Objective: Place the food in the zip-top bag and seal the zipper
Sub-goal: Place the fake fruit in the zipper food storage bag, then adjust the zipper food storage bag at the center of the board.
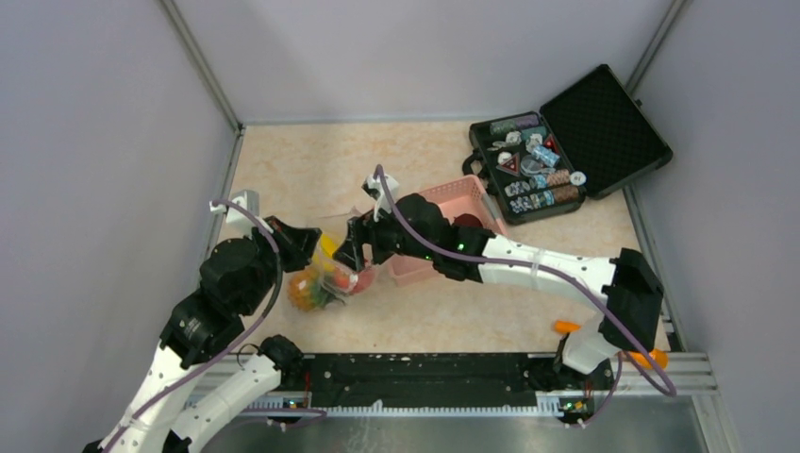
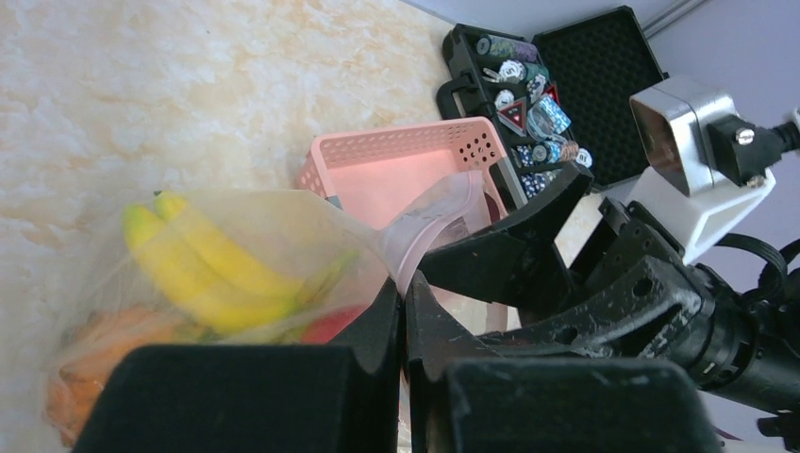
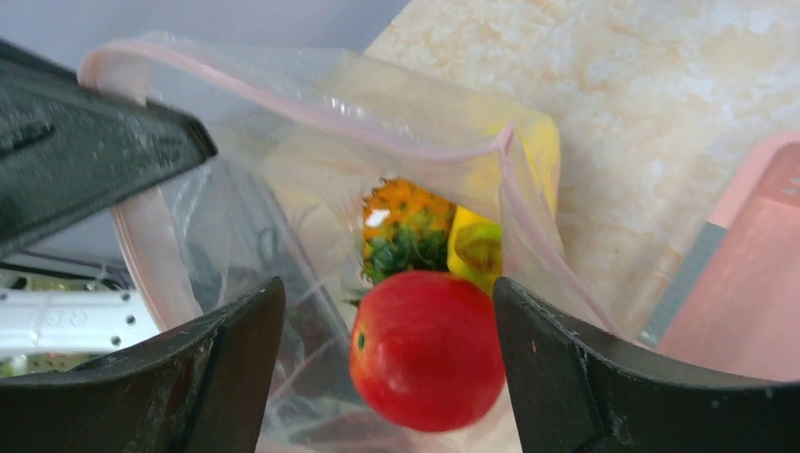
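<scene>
Left claw [image 2: 404, 316] is clamped on the mouth of the zip-top bag [image 3: 283, 170], at 8 o'clock from the pink basket [image 2: 396, 156]. Right claw [image 3: 387, 302] stands apart above it; better to let the red round fruit [image 3: 426, 351] fall straight in.

Table: I see a pale marbled table [image 1: 311, 160], with grey walls along its left, far and right edges.
Left of middle: the zip-top bag [image 1: 325, 278] sags onto the table, with toy fruit [image 1: 305, 293] showing through the plastic.
Middle: a pink basket [image 1: 408, 270] sits just right of the bag; I cannot tell whether they touch.
Far right corner: a black case [image 1: 604, 113] lies open, its lid back, with small trinkets [image 1: 528, 165] in its tray.
Near right edge: an orange stick [image 1: 567, 327], partly hidden from me.
</scene>
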Tool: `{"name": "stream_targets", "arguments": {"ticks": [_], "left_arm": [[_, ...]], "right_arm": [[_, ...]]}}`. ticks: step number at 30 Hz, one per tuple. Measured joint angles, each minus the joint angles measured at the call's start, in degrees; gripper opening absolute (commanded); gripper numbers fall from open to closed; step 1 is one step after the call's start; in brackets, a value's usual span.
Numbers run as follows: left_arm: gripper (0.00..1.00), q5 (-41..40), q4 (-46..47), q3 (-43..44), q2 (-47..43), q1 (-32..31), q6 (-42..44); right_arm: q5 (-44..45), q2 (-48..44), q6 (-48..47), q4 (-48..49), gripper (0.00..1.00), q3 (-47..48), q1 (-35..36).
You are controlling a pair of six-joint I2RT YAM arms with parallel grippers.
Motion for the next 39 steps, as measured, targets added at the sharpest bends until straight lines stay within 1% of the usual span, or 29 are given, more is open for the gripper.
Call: {"name": "stream_targets", "arguments": {"ticks": [5, 6, 8, 10, 11, 12, 15, 16, 19, 23, 26, 29, 33, 34, 36, 38, 39], "left_arm": [[0.0, 0.0, -0.5, 0.0, 0.0, 0.0, 0.0], [0.0, 0.0, -0.7, 0.0, 0.0, 0.0, 0.0], [0.0, 0.1, -1.2, 0.0, 0.0, 0.0, 0.0], [0.0, 0.1, -1.4, 0.0, 0.0, 0.0, 0.0], [0.0, 0.1, -1.5, 0.0, 0.0, 0.0, -0.1], [0.0, 0.1, -1.5, 0.0, 0.0, 0.0, -0.1], [0.0, 0.1, -1.5, 0.0, 0.0, 0.0, -0.1], [0.0, 0.0, -1.5, 0.0, 0.0, 0.0, -0.1], [0.0, 0.0, -1.5, 0.0, 0.0, 0.0, -0.1], [0.0, 0.0, -1.3, 0.0, 0.0, 0.0, -0.1], [0.0, 0.0, -1.3, 0.0, 0.0, 0.0, -0.1], [0.0, 0.0, -1.1, 0.0, 0.0, 0.0, -0.1], [0.0, 0.0, -0.7, 0.0, 0.1, 0.0, -0.2], [0.0, 0.0, -0.7, 0.0, 0.2, 0.0, -0.2], [0.0, 0.0, -0.6, 0.0, 0.3, 0.0, -0.2], [0.0, 0.0, -0.7, 0.0, 0.2, 0.0, -0.2], [0.0, 0.0, -0.7, 0.0, 0.2, 0.0, -0.2]], "right_arm": [[-1.8, -2.4, -6.0, -11.3, 0.79, 1.2, -0.1], [-2.4, -2.4, -7.1, -13.3, 0.76, 1.7, -0.1], [-4.3, -2.3, -9.5, -17.7, 0.75, 2.8, -0.1], [-5.7, -2.1, -10.9, -21.1, 0.72, 4.0, -0.1], [-6.2, -2.1, -11.3, -22.2, 0.72, 4.4, -0.1], [-6.4, -2.1, -11.6, -22.9, 0.74, 4.5, -0.1], [-5.4, -3.3, -11.6, -22.4, 0.81, 4.0, -0.1], [-5.1, -4.8, -11.6, -20.8, 0.81, 2.6, -0.1], [-3.1, -12.1, -10.3, -18.5, 0.78, -1.2, -0.5], [2.1, -20.3, -7.1, -13.8, 0.76, -2.5, -2.0], [5.9, -21.6, -4.1, -12.8, 0.75, -3.1, -2.3], [6.3, -19.4, -0.6, -12.1, 0.72, -5.7, -2.3], [3.7, -13.6, 4.0, -10.7, 0.66, -9.3, -2.3], [3.0, -11.8, 4.9, -10.7, 0.61, -9.4, -2.3], [2.1, -9.0, 6.3, -10.7, 0.51, -9.4, -2.3], [1.6, -7.7, 7.0, -10.9, 0.28, -9.4, -2.3], [1.3, -7.2, 7.1, -10.8, 0.2, -9.4, -2.3]]}}
